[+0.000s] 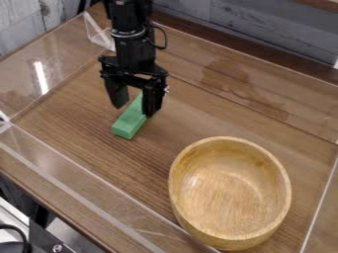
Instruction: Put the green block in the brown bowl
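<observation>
Closing on the green block (129, 120), left of the frame's centre, looks like the step in hand; it calls for centring the block between both fingers before squeezing evenly. The gripper (136, 99) has its fingers spread wide around the block's upper end, with no grip visible; contact is unclear. The brown bowl (230, 193) sits lower right.

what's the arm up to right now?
The gripper is open over the green block, one finger to each side of its far end. The block lies on the wooden table, outside the brown bowl. Looks like it is lining up a grasp; whether the fingers touch the block, I can't tell.
</observation>
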Robot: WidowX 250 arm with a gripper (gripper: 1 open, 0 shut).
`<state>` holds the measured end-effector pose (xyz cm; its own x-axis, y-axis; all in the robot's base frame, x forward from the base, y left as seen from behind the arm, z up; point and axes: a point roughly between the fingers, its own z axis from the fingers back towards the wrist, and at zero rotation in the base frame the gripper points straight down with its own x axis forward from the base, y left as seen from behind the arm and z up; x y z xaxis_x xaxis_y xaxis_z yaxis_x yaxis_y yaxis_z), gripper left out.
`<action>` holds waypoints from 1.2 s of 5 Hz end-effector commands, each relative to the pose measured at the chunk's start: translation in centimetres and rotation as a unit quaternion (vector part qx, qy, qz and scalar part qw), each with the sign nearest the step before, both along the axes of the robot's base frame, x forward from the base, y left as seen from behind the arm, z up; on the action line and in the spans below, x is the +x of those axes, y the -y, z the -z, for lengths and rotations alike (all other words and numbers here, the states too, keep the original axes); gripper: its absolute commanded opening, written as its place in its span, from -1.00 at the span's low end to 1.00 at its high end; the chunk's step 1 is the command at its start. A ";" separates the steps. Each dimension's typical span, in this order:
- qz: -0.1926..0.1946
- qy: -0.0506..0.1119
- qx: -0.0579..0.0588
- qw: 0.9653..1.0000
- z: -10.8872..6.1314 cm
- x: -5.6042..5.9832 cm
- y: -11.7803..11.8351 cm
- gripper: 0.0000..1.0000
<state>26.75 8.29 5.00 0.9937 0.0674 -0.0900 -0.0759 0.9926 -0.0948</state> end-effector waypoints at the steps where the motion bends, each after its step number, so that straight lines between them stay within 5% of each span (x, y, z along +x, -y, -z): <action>1: -0.005 0.026 0.004 1.000 -1.1 1.0 -0.8 1.00; 6: -0.011 0.021 -0.017 1.000 -1.2 1.4 -0.9 1.00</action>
